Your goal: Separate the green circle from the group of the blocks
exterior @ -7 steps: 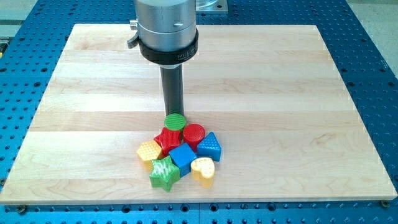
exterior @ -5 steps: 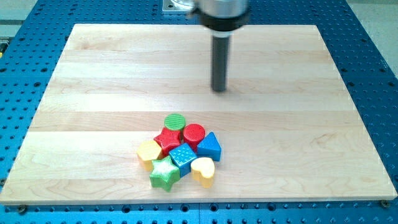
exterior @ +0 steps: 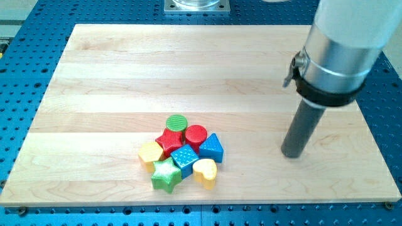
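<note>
The green circle sits at the top of a tight cluster of blocks in the lower middle of the wooden board. It touches the red star and the red circle below it. My tip rests on the board far to the right of the cluster, about level with the blue triangle. It touches no block.
The cluster also holds a yellow hexagon-like block, a blue cube, a green star and a yellow heart. The board's bottom edge lies just below them. Blue perforated table surrounds the board.
My tip moved from just above the green circle up and right, then down to the board's right side. The blocks have not moved.
</note>
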Motion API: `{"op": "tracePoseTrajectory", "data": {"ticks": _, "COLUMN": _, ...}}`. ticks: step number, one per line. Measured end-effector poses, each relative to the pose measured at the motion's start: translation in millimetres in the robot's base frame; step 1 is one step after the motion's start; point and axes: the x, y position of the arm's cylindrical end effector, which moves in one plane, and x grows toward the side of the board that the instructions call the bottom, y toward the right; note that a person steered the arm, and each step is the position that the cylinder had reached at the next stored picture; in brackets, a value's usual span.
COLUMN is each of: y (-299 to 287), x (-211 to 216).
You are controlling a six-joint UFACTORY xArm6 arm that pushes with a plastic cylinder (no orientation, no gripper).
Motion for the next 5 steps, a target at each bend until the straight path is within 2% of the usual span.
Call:
{"op": "tracePoseTrajectory", "data": {"ticks": 1, "y": -29.4, "x": 35.8}}
{"op": "tracePoseTrajectory", "data": {"ticks": 2, "y": -95.6, "x": 34.1}}
{"op": "tracePoseTrajectory", "data": {"ticks": 4, "y": -201.6, "x": -15.1}}
{"op": "tracePoseTrajectory", "data": {"ticks": 5, "y": -208.5, "x": -21.4}}
